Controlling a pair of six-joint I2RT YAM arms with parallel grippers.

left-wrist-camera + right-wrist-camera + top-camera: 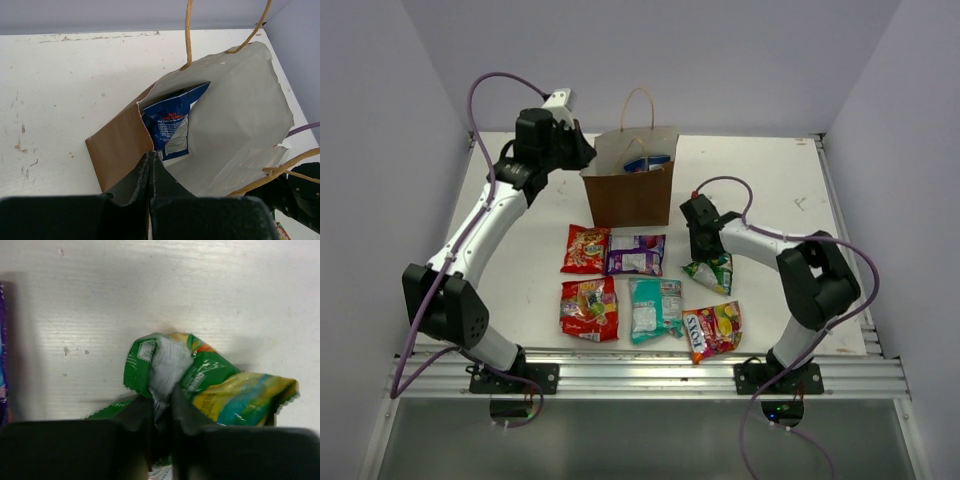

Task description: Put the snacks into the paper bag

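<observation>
Paper bag (630, 195) rim in left claw (150, 159); right claw (161, 399) grips green packet (212, 375).

A brown paper bag (630, 190) stands upright and open at the far middle of the white desk (790, 200), with a blue packet (648, 163) showing inside its mouth. The left pincer (584, 152) is at the bag's upper left rim. The right pincer (705, 256) is down on the top end of a crumpled green packet (713, 273). In front of the bag lie a red packet (585, 249) beside a purple packet (636, 254). Nearer the arm bases lie a second red packet (589, 308), a teal packet (655, 308) and a yellow-and-red packet (712, 330).
</observation>
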